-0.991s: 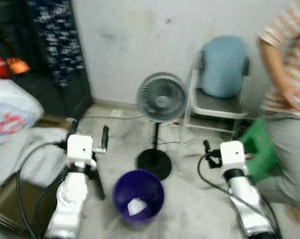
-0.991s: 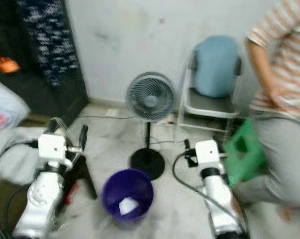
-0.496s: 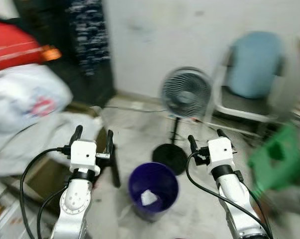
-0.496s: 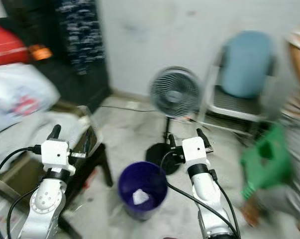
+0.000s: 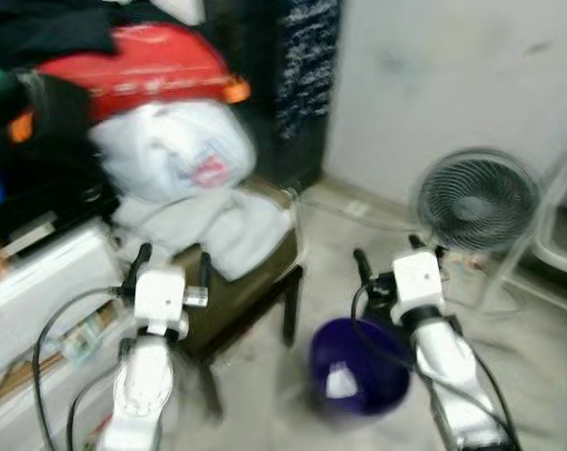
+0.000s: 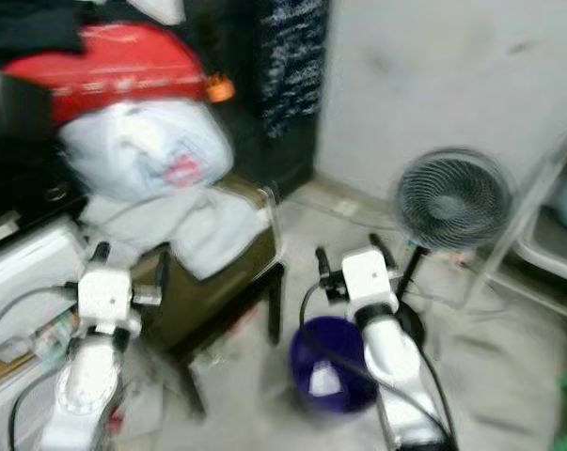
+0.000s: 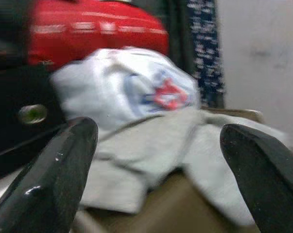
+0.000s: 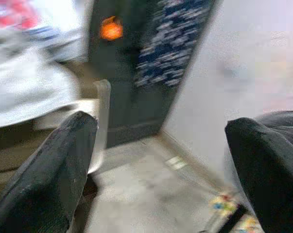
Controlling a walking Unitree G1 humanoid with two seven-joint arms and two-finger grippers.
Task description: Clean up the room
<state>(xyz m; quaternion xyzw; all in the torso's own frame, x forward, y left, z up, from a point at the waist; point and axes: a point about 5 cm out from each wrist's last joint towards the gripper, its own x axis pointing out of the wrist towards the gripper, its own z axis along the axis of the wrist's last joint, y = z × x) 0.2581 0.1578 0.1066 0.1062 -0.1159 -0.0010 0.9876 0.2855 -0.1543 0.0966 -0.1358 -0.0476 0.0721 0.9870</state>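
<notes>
The room was messy and the pictures were blurry, so small things were hard to make out. The left gripper (image 5: 170,265) was held up in front of the robot with its two black fingers (image 7: 54,170) spread wide apart and nothing between them. The right gripper (image 5: 386,263) was held up too, and its fingers (image 8: 54,170) were also wide apart and empty. A pile of grey cloth (image 5: 222,225) lay draped over a low brown stool (image 5: 250,296). From the left gripper the cloth was at about one o'clock, near and a little higher, and the left wrist view looked straight at it. From the right gripper the same cloth was at about ten o'clock and farther off, with the corner of the stool in between. So the left arm looked like the nearer one for picking it up. The cloth seemed to stretch longways from the stool's far left side toward its near right edge, where it hung down. A white plastic bag (image 5: 175,155) with a red mark sat just behind the cloth, touching it, and a red bag (image 5: 147,61) sat behind that. A purple bin (image 5: 358,371) stood on the floor at about six o'clock from the right gripper, close below it, with a scrap of white paper (image 5: 339,383) inside. A standing fan (image 5: 476,202) was at about two o'clock from the right gripper. The cloth was soft and could slip or drag the bag along if pulled.
</notes>
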